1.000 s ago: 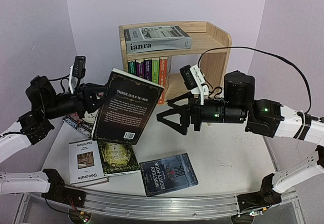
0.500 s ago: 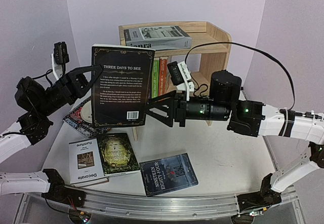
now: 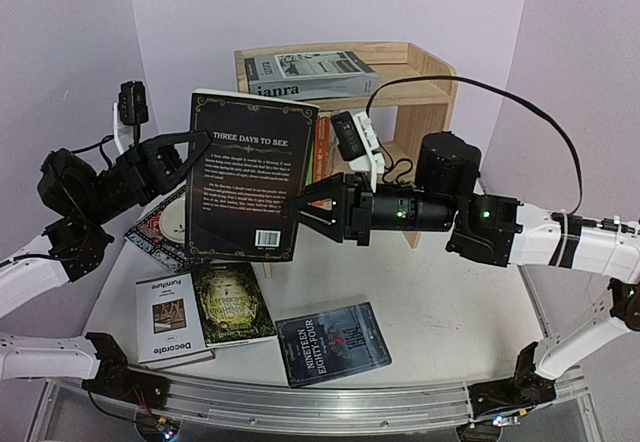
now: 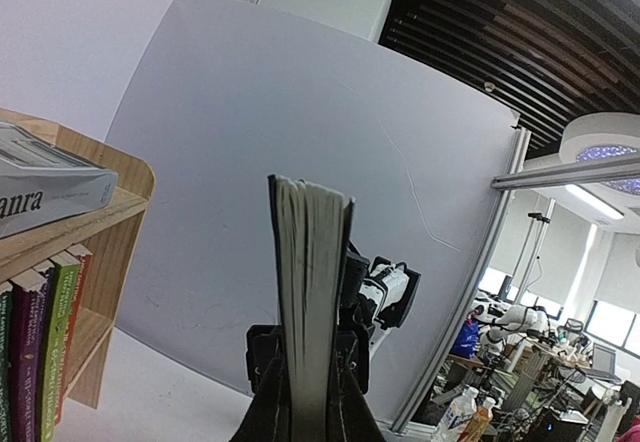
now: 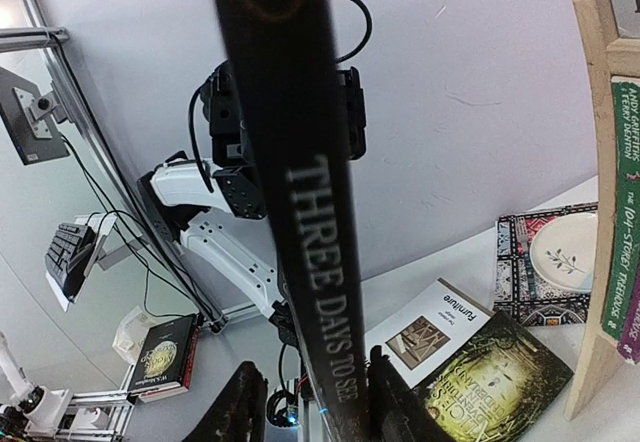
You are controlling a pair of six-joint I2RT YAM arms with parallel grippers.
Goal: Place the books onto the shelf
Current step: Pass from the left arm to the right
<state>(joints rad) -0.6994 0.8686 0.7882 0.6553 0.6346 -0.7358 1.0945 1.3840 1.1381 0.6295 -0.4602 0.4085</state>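
Lilac walls close you in on three sides; the white tabletop (image 3: pixel 440 312) lies bare at the right front. Your pine shelf (image 3: pixel 425 92), round-cornered, stands at the back, grey "ianra" (image 3: pixel 315 77) flat on its top tier. Before its left side the glossy black book (image 3: pixel 250 177), "THREE DAYS TO SEE", hangs upright off the tabletop. Your left pincer (image 3: pixel 198 157) is clamped on its page edge; the right pincer (image 3: pixel 297 212) straddles the spine, open, a gap beside one finger. "Decorate" (image 3: pixel 168 317) and "NINETEEN EIGHTY-FOUR" (image 3: pixel 333 342) lie flat near you
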